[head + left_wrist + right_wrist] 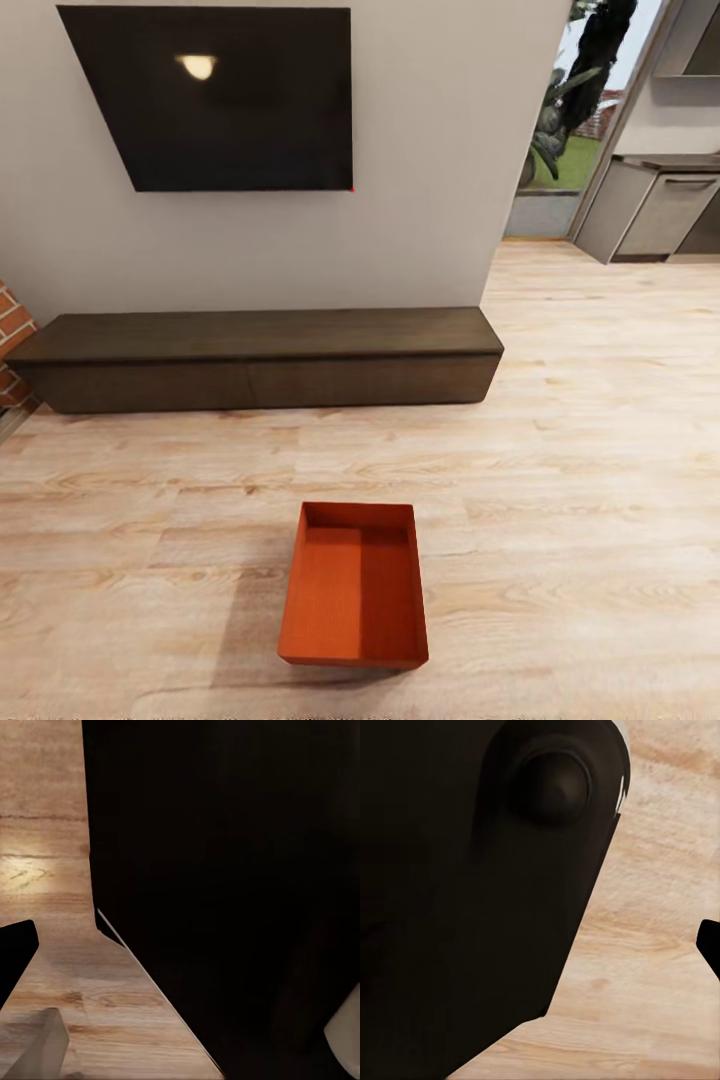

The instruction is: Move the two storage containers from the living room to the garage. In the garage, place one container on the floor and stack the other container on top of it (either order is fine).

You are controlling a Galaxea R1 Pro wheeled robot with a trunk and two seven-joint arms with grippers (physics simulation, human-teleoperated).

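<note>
Container: one orange-red storage container point(353, 588) on the wood-plank floor point(580, 480), centred ahead, short of the TV console point(260, 358).
Long axis: pointing away from the robot.
Claws: state cannot be told; neither arm evidently nearer.

Matte black body panels point(472, 907) with a rounded boss point(551, 787), and pale grey parts point(41, 1050).

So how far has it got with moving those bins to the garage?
Nothing looks done yet. One orange-red storage container sits on the light wood-plank floor in front of the low dark console under the black TV, so this is the living room. Nothing is visibly in hand; the wrist views show mostly dark robot parts and flooring. Carrying both bins to the garage and stacking them is left.
</note>
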